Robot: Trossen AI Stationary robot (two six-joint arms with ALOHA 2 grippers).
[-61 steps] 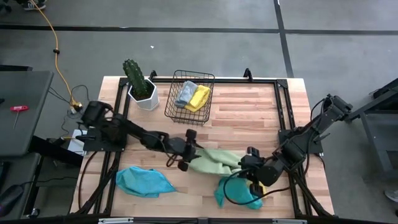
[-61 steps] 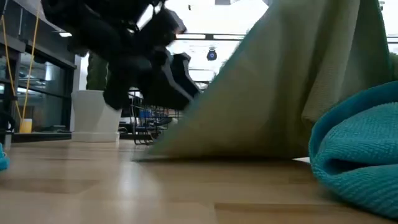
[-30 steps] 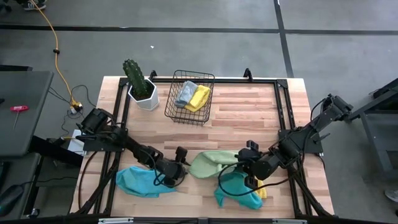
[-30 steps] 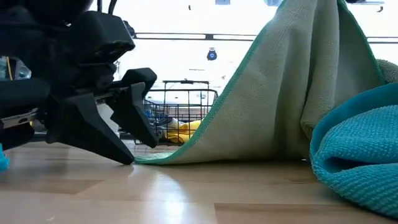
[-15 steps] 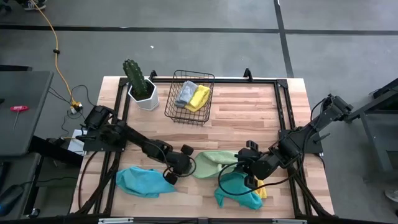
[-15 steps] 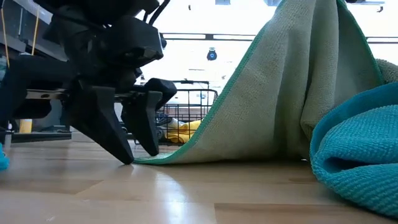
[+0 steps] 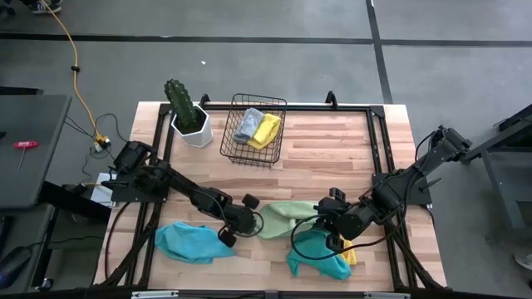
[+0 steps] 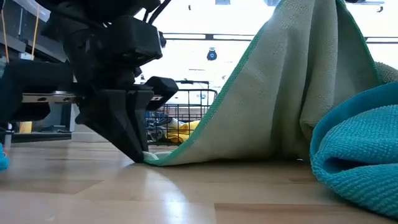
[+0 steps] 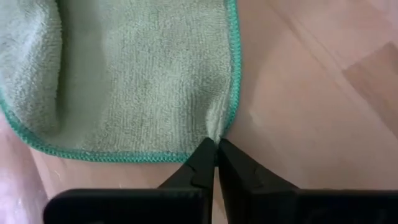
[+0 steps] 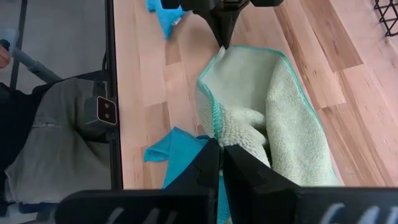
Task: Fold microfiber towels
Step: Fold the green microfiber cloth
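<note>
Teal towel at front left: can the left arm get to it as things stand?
Probably not right away. The teal towel lies uncovered beside the left gripper, but that gripper is shut on the green towel corner, so it would have to let go first.

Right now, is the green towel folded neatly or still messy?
Still messy. The light green towel is bunched between the left gripper and right gripper, both pinching it.

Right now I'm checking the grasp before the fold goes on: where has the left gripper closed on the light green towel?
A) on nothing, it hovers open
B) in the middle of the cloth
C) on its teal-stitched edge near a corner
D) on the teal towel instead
C: the left gripper is shut with its tips pinching the light green towel at its stitched edge, close to a corner.
</note>
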